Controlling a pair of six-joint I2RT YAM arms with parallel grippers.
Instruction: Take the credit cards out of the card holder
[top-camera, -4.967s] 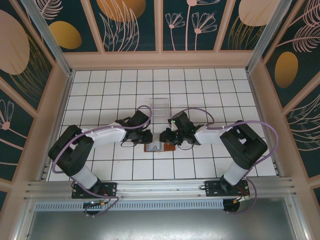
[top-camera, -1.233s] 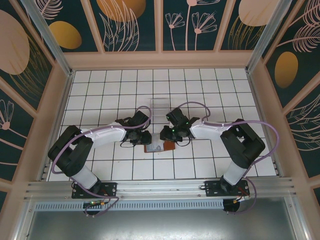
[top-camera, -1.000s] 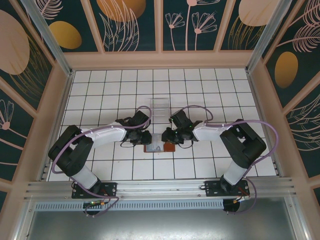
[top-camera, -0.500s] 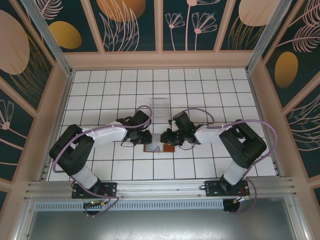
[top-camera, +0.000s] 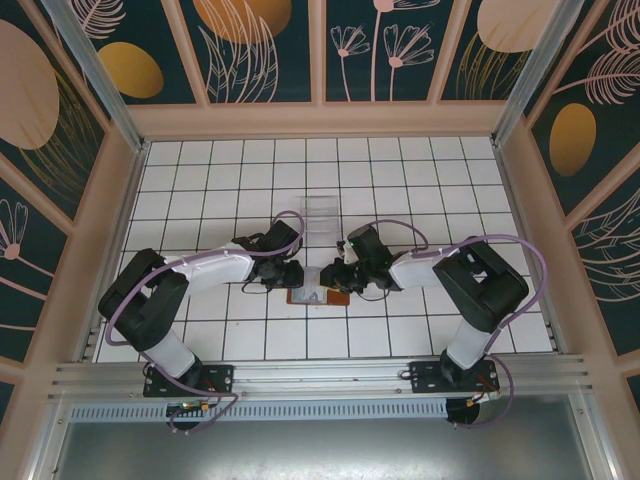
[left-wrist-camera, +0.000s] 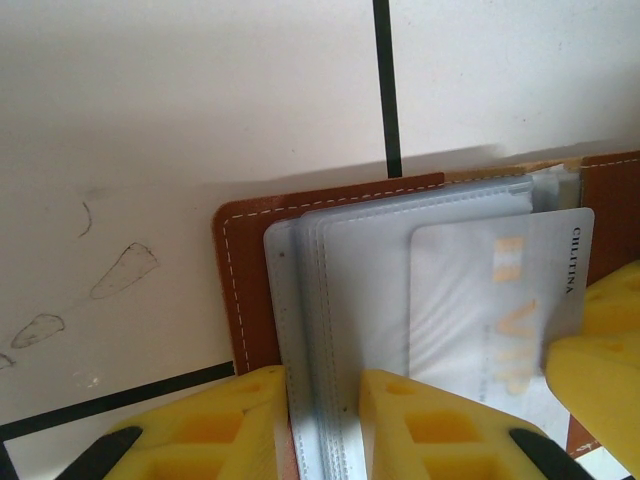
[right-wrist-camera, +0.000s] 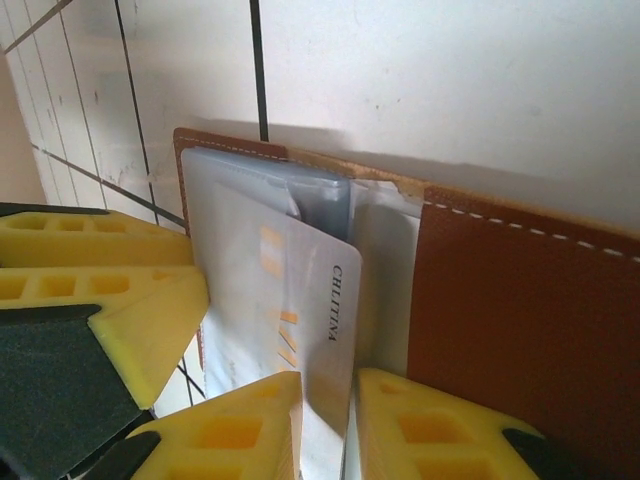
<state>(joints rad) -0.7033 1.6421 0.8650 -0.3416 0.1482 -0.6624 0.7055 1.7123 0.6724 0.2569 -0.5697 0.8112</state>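
L arm (top-camera: 215, 272): comes in from the left over the white tiled table (top-camera: 200, 190), wrist low at mid-table.
L gripper (left-wrist-camera: 322, 392): jaws part open over the left edge of the card holder (left-wrist-camera: 245, 290). The stacked grey-blue sleeves (left-wrist-camera: 350, 290) run down btw its two yellow pads (left-wrist-camera: 215, 420). Brown stitched border lies just outside the left pad.
Card holder, top view (top-camera: 312, 296): lies open and flat on the table btw the two grippers, just on the near side of them. L gripper at its left end, R gripper at its right.
Credit card (left-wrist-camera: 500, 300): whitish, printed "VIP" and "CHLITINA". Left part looks hazy behind a translucent sleeve; right end pokes past the sleeve edge toward the R gripper.
R gripper (right-wrist-camera: 328, 400): jaws part open around the credit card's long edge, one yellow pad (right-wrist-camera: 240, 430) on each side. Seen from the L wrist, one R pad touches the card's lower right corner.
L pads in R wrist view (right-wrist-camera: 100, 290): at the holder's far left edge, apart from the R jaws, w/ the card spanning the space btw.
Brown flap (right-wrist-camera: 520, 330): right of the R jaws, lying flat, not gripped.
R arm (top-camera: 440, 270): comes in from the right, wrist low.
Acrylic stand (top-camera: 322, 213): clear, on the far side of both grippers, apart from the holder.
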